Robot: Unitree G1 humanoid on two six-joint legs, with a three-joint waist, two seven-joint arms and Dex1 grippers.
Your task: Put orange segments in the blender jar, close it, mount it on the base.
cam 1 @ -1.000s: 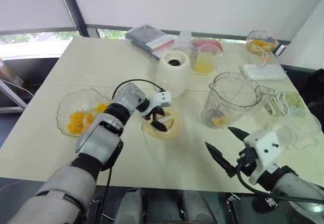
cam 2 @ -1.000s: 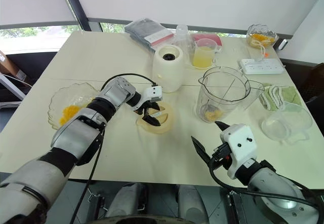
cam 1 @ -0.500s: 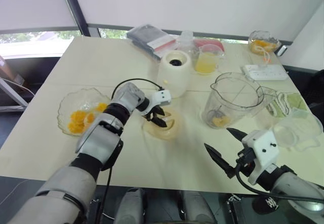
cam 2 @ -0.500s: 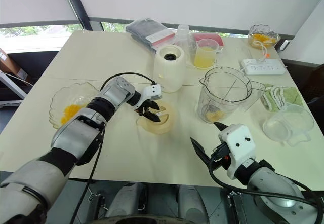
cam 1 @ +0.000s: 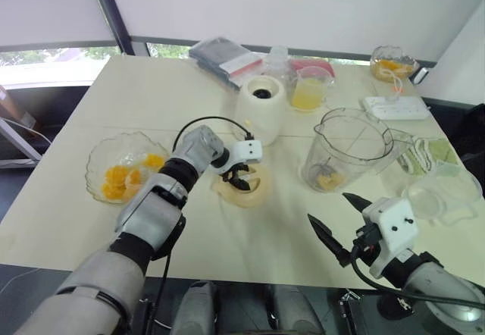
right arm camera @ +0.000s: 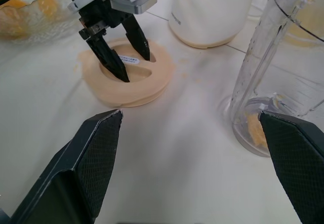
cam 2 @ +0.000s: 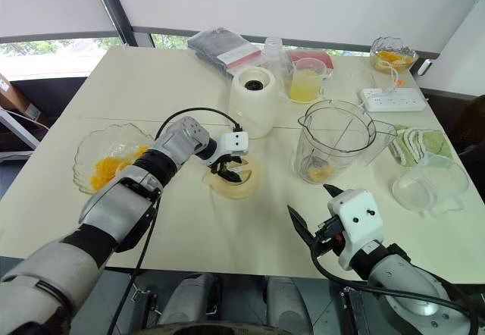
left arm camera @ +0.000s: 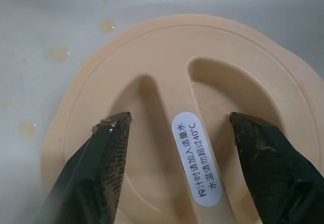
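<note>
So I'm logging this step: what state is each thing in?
blender jar: upright, uncovered, orange segments at the bottom.
lid: flat on the table, off the jar.
base: socket bare, nothing mounted.
left gripper: fingers straddling the lid's grip bar.
right gripper: open, holding nothing.

Scalloped glass bowl [cam 1: 102, 170], cup of yellow juice [cam 1: 308, 92], white power strip [cam 1: 395, 107] on table [cam 1: 151, 100]
</note>
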